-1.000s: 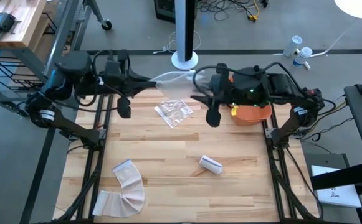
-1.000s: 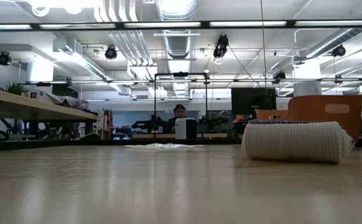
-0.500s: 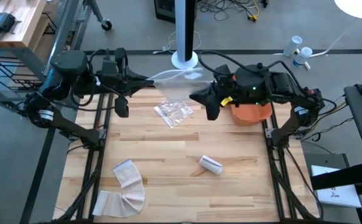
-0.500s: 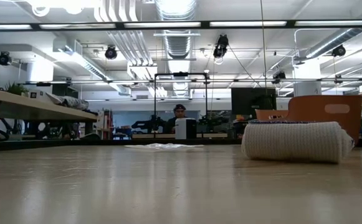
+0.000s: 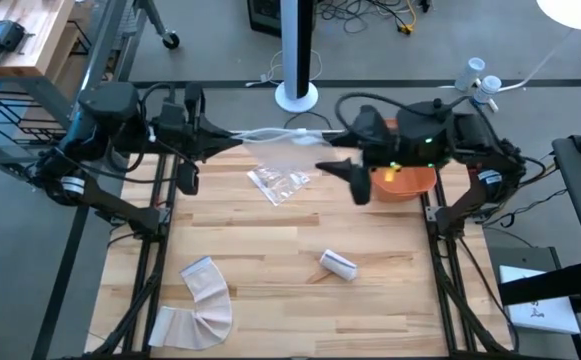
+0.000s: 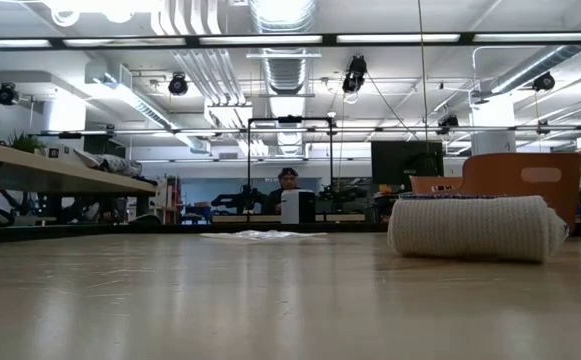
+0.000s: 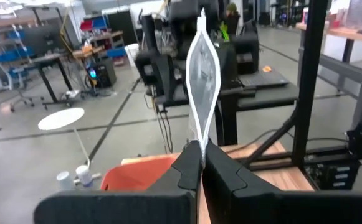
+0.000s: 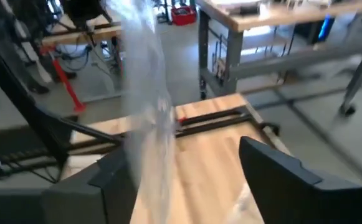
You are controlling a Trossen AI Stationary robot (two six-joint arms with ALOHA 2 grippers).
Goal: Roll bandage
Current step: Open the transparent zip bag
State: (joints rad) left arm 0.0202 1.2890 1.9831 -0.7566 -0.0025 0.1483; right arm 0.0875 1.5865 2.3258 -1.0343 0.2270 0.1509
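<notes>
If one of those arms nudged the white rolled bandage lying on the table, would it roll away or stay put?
The rolled bandage would probably roll a little, since it lies on its rounded side on the smooth wooden table. It looks like soft woven cloth, so likely light, and squashy rather than stiff under a pincer. A loose end could come unwound, though I cannot see how it is fastened.

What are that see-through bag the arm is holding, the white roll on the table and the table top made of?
The clear bag looks like thin glossy plastic film: you see through it and it glints. The white rolled bandage looks like soft woven fabric, matte, with a ribbed weave. The table top seems to be light wood planks with visible grain, smooth finish.
</notes>
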